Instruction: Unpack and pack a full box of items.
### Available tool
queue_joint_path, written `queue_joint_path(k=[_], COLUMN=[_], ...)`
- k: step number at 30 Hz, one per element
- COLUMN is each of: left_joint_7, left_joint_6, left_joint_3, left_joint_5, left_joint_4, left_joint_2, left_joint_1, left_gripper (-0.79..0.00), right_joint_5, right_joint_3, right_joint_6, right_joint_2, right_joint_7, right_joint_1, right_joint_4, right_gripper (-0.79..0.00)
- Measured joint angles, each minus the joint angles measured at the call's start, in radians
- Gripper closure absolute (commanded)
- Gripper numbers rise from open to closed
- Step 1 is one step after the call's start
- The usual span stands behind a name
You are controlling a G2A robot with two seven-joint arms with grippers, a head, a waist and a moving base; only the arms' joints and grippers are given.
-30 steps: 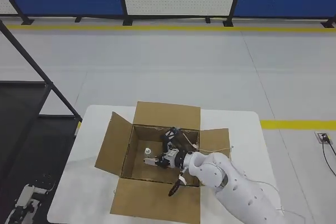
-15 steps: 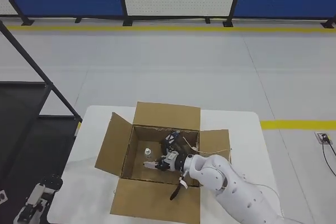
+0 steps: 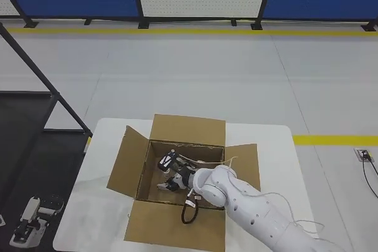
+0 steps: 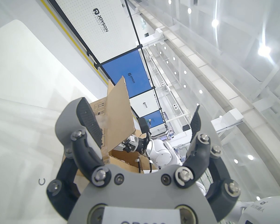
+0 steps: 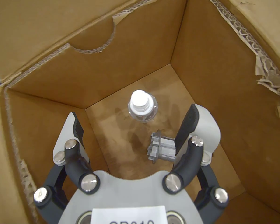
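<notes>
Box [image 3: 188,129] open on the table [image 3: 271,135], flaps out. On its floor: upright clear bottle [image 5: 141,107] w/ white cap, and a grey plastic part [image 5: 161,150] lying just beside it. My R gripper [image 5: 133,120] is inside the box above both, jaws wide, empty; one finger cuts off the part's end. L gripper [image 4: 140,108] is off-table, jaws wide, empty.

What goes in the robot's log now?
right jaws: open, inside brown cardboard box | clear white-capped plastic bottle: upright | grey plastic part: lying beside it | left jaws: open
</notes>
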Motion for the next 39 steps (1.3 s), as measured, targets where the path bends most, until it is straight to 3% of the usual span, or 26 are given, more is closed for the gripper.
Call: queue_joint_path(k=[1, 2, 4, 6, 16, 23, 30, 34, 39], left_joint_7=[-0.002, -0.003, -0.002, 0.001, 0.000, 0.006, -0.006, -0.019, -0.015], left_joint_6=[0.000, 0.000, -0.002, -0.004, -0.003, 0.007, 0.034, 0.044, 0.053], left_joint_3=[-0.004, -0.005, -0.005, -0.004, 0.011, 0.025, 0.060, 0.094, 0.140], left_joint_5=[-0.003, -0.003, -0.001, 0.003, 0.019, 0.048, 0.089, 0.120, 0.163], left_joint_4=[0.002, 0.004, 0.007, 0.008, -0.001, 0.003, -0.011, -0.015, -0.011], left_joint_2=[0.000, 0.000, 0.000, 0.000, -0.001, -0.001, 0.002, 0.003, 0.003], left_joint_1=[0.001, 0.002, 0.004, 0.004, 0.001, -0.012, -0.049, -0.065, -0.090], left_gripper=[-0.785, -0.785, -0.785, -0.785, -0.785, -0.785, -0.785, -0.785, -0.785], right_joint_5=[0.002, 0.004, 0.011, 0.018, 0.001, -0.061, -0.232, -0.362, -0.486], right_joint_3=[-0.010, -0.017, -0.031, -0.039, -0.051, -0.013, 0.111, 0.234, 0.387], right_joint_6=[0.001, 0.000, -0.009, -0.025, -0.044, -0.059, 0.075, 0.151, 0.209], right_joint_2=[-0.013, -0.023, -0.044, -0.060, -0.118, -0.102, -0.011, 0.056, 0.108], right_joint_7=[0.002, 0.002, 0.001, -0.004, -0.065, -0.126, -0.017, 0.128, 0.248], right_joint_1=[0.012, 0.020, 0.037, 0.048, 0.071, 0.049, -0.085, -0.235, -0.408], right_joint_4=[0.026, 0.045, 0.088, 0.122, 0.246, 0.178, -0.167, -0.459, -0.747], right_gripper=[-0.785, -0.437, -0.299, 0.000, 0.000, 0.000, 0.000, 0.000, 0.000])
